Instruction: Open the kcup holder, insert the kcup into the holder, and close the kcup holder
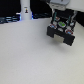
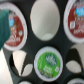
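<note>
A pale, matte surface [image 1: 25,55] filled the near ground, bare and smooth. Farther back stood the black boxy holder [image 1: 61,34], its tray of round wells seemingly open so pods could drop in. The green-topped pod [image 2: 48,62] sat in one well among red-lidded pods [image 2: 13,30]. Whether the pincer [image 1: 60,11] above was spread, I couldn't tell.

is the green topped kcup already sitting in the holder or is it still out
In. The wrist view shows the kcup seated in a round slot of the kcup holder, green lid up.
</note>
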